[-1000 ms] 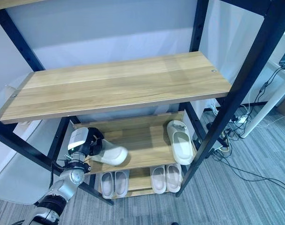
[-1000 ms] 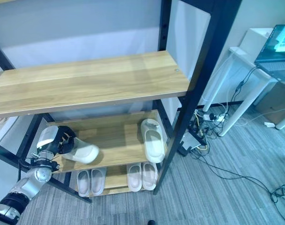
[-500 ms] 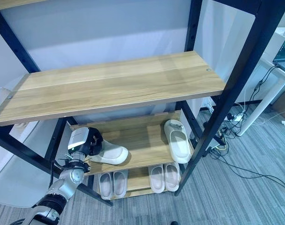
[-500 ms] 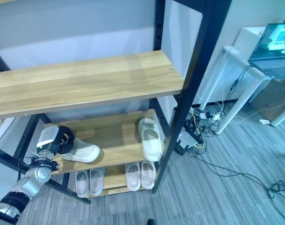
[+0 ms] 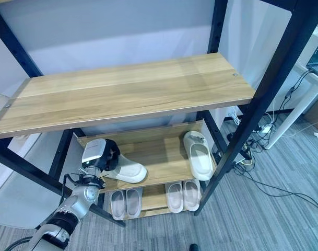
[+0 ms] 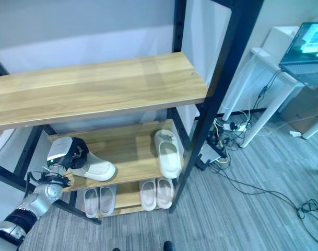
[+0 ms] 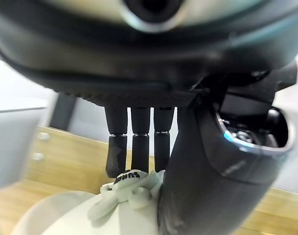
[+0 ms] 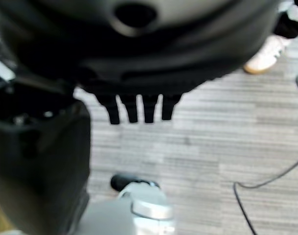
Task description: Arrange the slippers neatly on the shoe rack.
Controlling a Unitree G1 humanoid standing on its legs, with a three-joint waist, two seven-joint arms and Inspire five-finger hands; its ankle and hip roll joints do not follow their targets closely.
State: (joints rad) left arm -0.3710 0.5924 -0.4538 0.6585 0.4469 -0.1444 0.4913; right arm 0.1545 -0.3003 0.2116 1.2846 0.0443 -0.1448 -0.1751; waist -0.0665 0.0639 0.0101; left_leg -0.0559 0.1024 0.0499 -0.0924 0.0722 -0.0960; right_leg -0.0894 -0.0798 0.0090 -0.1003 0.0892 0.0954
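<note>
Shoe rack point(image 5: 122, 91) with four wooden shelves in a black frame. The left hand point(image 5: 104, 156) reaches onto the second-lowest shelf point(image 5: 159, 151) from its left end and grips a white slipper point(image 5: 128, 171) by the toe end, fingers point(image 7: 139, 147) over the upper and thumb alongside. The slipper lies on the shelf with its heel pointing right, across the board. Its mate point(image 5: 198, 157) rests at the right end of the same shelf, heel toward the front edge. Two pairs point(image 5: 126, 201) point(image 5: 183, 194) stand side by side on the bottom shelf, heels forward.

Step in hand, as judged: setting this slipper down as a pair with its mate. To do it well, the slipper should likely be turned so the heel faces the front, then slid right along the board until it sits just beside the mate, sole flat, before the grip is let go. The frame post by the arm is near, so the wrist wants a low, level path.

The eye views give the whole rack and both slippers' headings. The left wrist view gives the grip itself: fingers on the toe end, by its bear ornament, shelf wood beyond. The right wrist view shows the right hand point(image 8: 139, 110) hanging over grey carpet point(image 8: 227, 147), fingers straight and holding nothing, and a person's shoe point(image 8: 266, 51) on that carpet
</note>
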